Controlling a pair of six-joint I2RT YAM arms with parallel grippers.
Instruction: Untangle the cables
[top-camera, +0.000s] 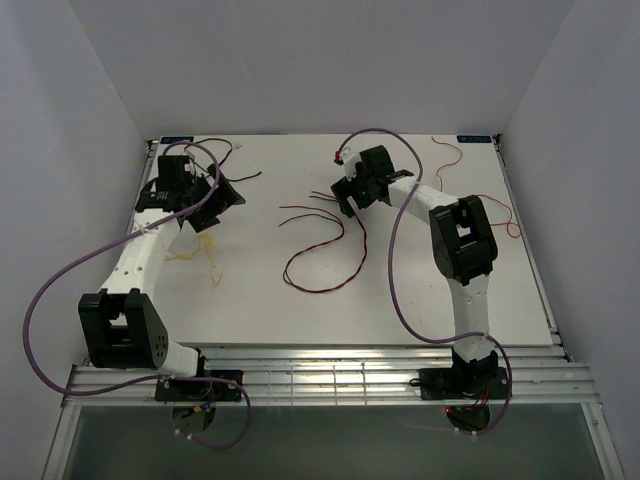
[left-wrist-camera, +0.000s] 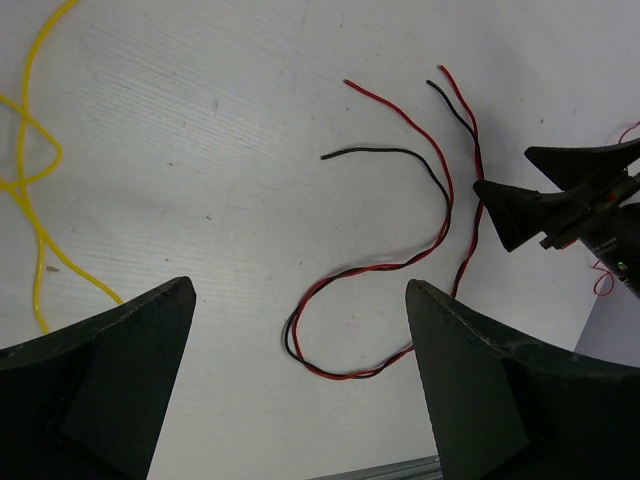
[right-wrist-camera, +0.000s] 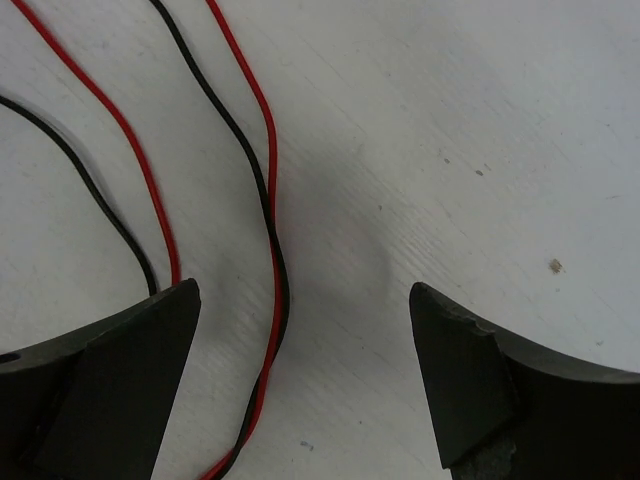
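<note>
A twisted red-and-black cable (top-camera: 320, 291) lies in a loose loop at the table's middle. My right gripper (top-camera: 345, 203) hovers open over its upper ends. In the right wrist view the open gripper (right-wrist-camera: 305, 290) has one red-black pair (right-wrist-camera: 278, 270) between its fingers, near the left one, and a second pair (right-wrist-camera: 150, 215) running under the left finger. My left gripper (top-camera: 222, 195) is open and empty at the back left. Its wrist view (left-wrist-camera: 300, 290) shows the loop (left-wrist-camera: 292, 335), a yellow cable (left-wrist-camera: 23, 120) and the right gripper (left-wrist-camera: 505, 170). The yellow cable (top-camera: 205, 250) lies by the left arm.
A thin red cable (top-camera: 458, 152) curls at the back right, partly behind the right arm. A thin black cable (top-camera: 250, 178) lies beside the left gripper. White walls close in the table on three sides. Metal rails (top-camera: 330, 375) run along the near edge.
</note>
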